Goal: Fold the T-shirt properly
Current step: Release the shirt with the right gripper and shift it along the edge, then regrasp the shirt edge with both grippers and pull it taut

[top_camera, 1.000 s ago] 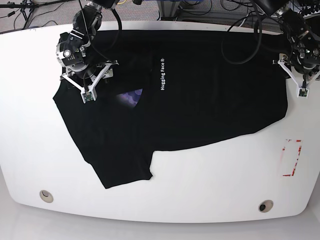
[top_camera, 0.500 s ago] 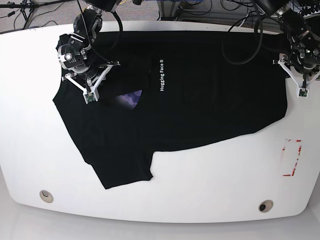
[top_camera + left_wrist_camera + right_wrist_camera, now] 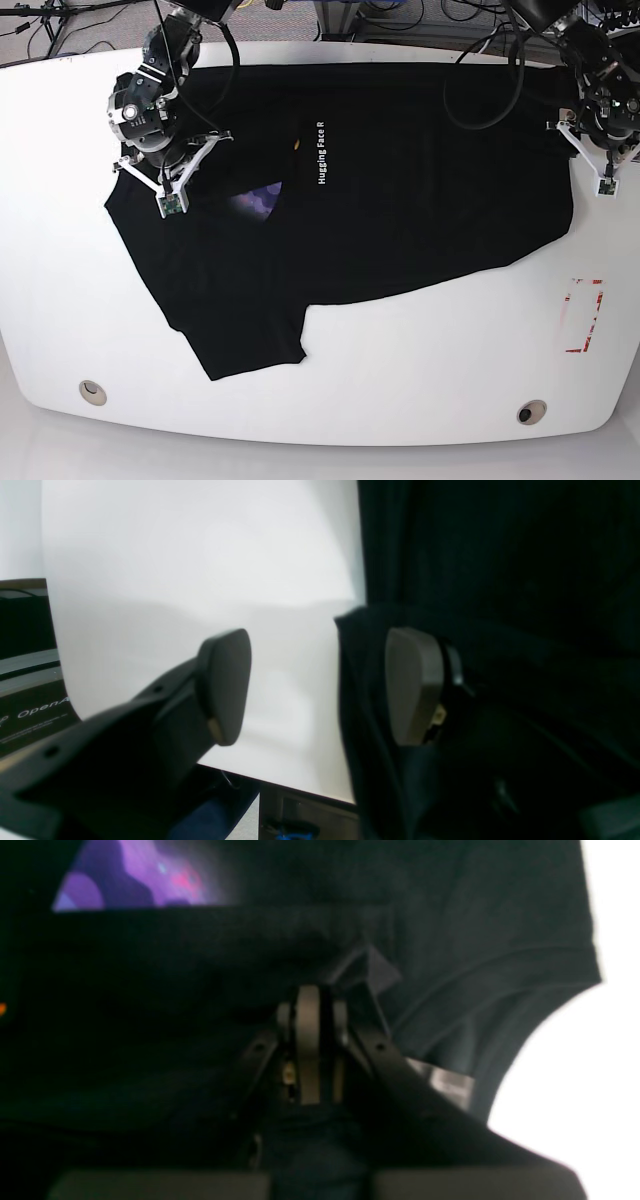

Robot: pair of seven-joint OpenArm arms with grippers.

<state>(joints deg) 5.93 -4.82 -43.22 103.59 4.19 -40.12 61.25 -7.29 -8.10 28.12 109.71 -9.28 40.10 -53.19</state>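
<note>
While its two grey pads stood pressed together, the right gripper (image 3: 309,1005) pinched a small raised fold of the T-shirt (image 3: 340,200), though that wrist view was blurred and the cloth between the pads could only just be made out. Beside it a purple patch of the print (image 3: 135,877) showed under a folded-over layer, and a curved hem ran off toward the white table (image 3: 420,370).

The left gripper (image 3: 320,685) was spread wide, one rounded pad over bare table and the other fingertip (image 3: 412,685) against the black cloth at the shirt's edge, where a lip of fabric rose between the two pads without being clamped.

One T-shirt lay on the table, spread across its far half from one arm to the other, matte black and soft, with a short sleeve pointing toward the near edge. White lettering (image 3: 322,152) read "Hugging Face R" before a fold cut it off. Two arms reached in from the far side. Two round metal inserts (image 3: 92,391) sat in the tabletop near the front, and a red-outlined rectangle (image 3: 583,316) marked the surface beneath the left arm.
</note>
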